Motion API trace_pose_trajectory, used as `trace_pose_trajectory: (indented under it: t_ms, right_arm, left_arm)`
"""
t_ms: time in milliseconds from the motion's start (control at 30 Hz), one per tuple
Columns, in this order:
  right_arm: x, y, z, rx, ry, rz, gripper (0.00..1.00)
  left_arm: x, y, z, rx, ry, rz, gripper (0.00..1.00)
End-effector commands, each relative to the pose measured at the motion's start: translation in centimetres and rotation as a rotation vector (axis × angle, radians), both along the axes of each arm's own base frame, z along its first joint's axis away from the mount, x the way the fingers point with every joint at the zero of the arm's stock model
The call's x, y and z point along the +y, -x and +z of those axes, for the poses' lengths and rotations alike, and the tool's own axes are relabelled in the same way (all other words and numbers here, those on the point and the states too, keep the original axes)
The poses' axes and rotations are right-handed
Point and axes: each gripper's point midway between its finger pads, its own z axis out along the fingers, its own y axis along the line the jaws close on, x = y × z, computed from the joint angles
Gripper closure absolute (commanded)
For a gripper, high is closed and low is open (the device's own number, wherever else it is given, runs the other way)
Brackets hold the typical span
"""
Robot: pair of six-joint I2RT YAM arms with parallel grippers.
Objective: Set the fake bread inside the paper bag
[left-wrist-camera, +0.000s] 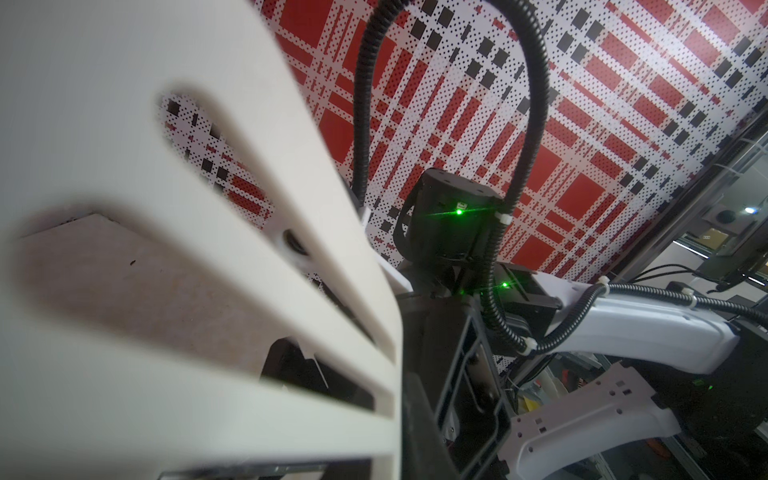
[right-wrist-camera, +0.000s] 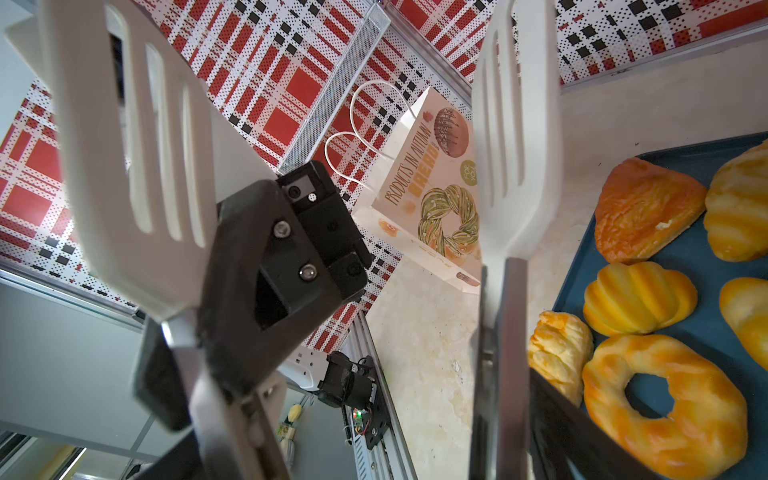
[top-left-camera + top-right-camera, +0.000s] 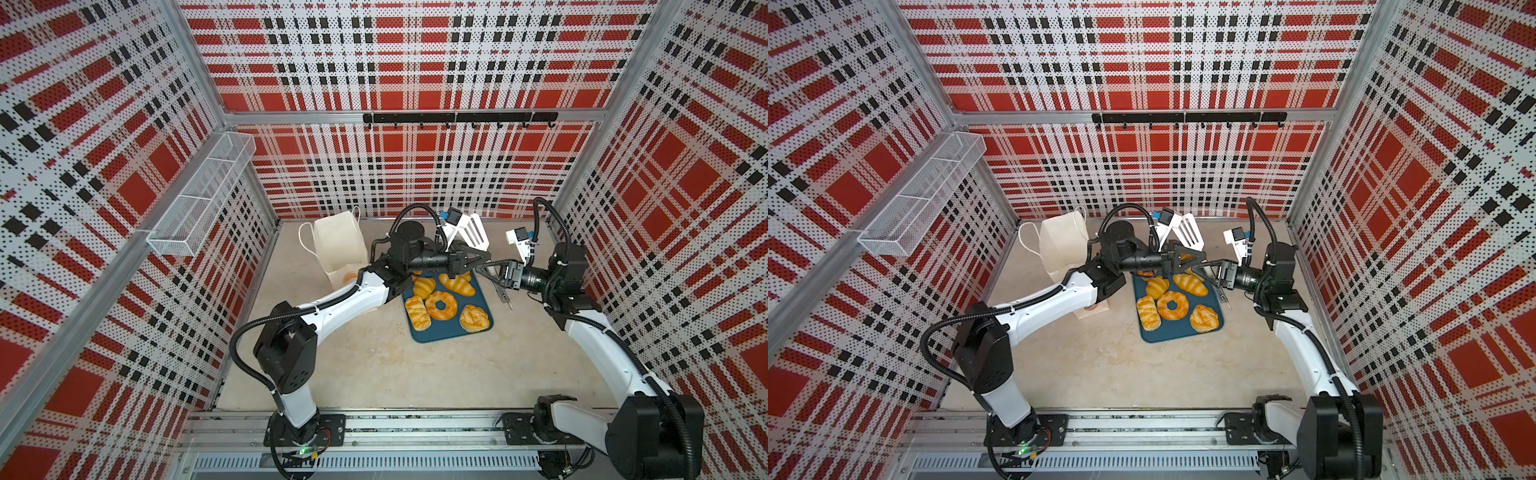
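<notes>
Several pieces of fake bread [image 3: 457, 285] lie on the blue tray [image 3: 446, 336]. Over the tray's far edge, my left gripper [image 3: 482, 257] is clamped on one arm of the white tongs [image 3: 473, 232]. My right gripper [image 3: 490, 272], jaws wide, holds neither arm. Beyond the tray's far-left corner, the paper bag [image 3: 338, 241] stands on the tabletop [image 3: 374, 365].

Dark-blue tray [image 3: 446, 331] on beige tabletop [image 3: 374, 374], white slotted tongs [image 3: 478, 237] near it, wall-mounted mesh basket [image 3: 199, 195], black hook rail [image 3: 459, 117].
</notes>
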Motion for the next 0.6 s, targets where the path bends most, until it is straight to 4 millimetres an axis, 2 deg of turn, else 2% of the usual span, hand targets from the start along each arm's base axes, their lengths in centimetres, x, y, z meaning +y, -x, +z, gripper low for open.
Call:
trace_pose_trajectory:
  t_ms: [0,400,567]
  right_arm:
    - [0.20,-0.36,1.54,-0.080,-0.011,0.001,0.07]
    - [0.31,-0.76,2.02,-0.094,-0.029,0.002,0.09]
    - [0.34,-0.64,2.05,-0.095,-0.035,0.009,0.12]
  left_arm:
    - [-0.37,0.48,2.26,-0.058,0.057,-0.014,0.88]
    - [-0.59,0.64,2.78,-0.035,0.104,-0.040,0.88]
    - [-0.74,0.66,2.72,-0.024,0.115,-0.053,0.88]
